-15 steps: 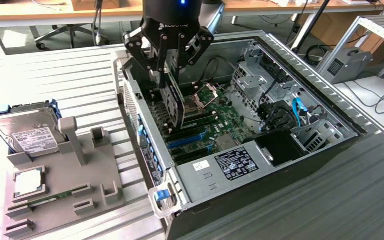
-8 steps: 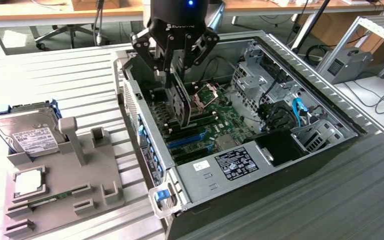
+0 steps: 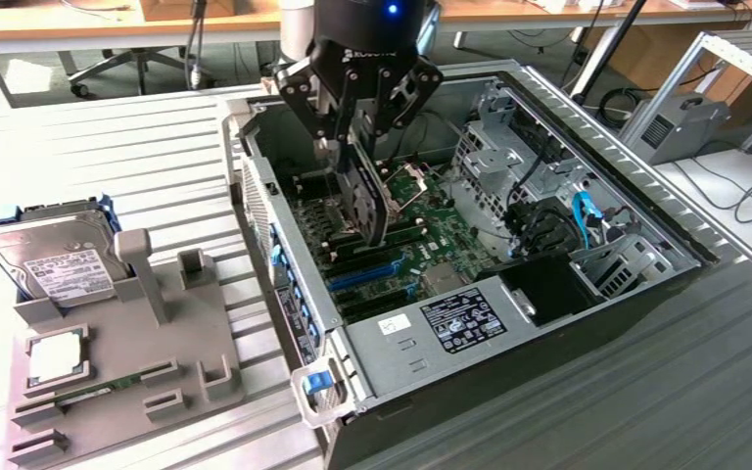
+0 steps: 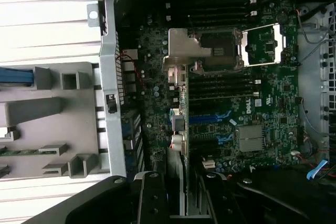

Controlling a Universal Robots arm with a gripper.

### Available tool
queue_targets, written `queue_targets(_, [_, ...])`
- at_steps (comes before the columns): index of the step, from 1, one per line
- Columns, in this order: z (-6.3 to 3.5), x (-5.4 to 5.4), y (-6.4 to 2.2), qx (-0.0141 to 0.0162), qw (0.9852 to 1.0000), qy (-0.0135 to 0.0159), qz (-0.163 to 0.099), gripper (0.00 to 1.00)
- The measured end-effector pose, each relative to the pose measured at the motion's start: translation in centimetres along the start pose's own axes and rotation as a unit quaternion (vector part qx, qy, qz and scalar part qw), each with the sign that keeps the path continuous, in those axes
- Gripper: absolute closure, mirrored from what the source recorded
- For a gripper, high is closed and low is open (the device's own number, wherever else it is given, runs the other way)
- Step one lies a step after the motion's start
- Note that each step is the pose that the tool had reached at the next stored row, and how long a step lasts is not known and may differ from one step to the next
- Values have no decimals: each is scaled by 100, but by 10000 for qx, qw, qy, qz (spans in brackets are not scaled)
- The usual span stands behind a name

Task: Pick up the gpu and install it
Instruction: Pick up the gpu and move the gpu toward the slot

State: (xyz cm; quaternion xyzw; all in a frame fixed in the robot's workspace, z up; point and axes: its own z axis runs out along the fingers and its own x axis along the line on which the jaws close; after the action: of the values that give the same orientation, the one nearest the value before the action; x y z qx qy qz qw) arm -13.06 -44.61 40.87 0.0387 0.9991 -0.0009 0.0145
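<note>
My gripper (image 3: pixel 353 147) hangs over the open computer case (image 3: pixel 285 323) and is shut on the gpu (image 3: pixel 365 201). The card hangs edge-down, its black cooler face showing, just above the green motherboard (image 3: pixel 445 240) near the blue slots (image 3: pixel 363 274). In the wrist view the gpu (image 4: pixel 184 124) appears edge-on between my gripper (image 4: pixel 181 195) fingers. Its silver end bracket (image 4: pixel 184 51) points toward the processor socket, and the motherboard (image 4: pixel 262 93) lies beneath it.
A grey holder tray (image 3: pixel 128 372) lies at the exterior view's left of the case, carrying a silver hard drive (image 3: pixel 50 259) in a blue frame, a processor chip (image 3: pixel 56 357) and a narrow green memory strip (image 3: pixel 102 389). Drive cages and cables (image 3: pixel 546 215) fill the case's far side.
</note>
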Motion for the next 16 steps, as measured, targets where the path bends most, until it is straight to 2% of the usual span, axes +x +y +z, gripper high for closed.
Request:
queue_targets(8, [59, -95, 8, 8, 10000, 0, 0, 71])
queue_targets(16, [119, -135, 11, 11, 10000, 1, 0, 71])
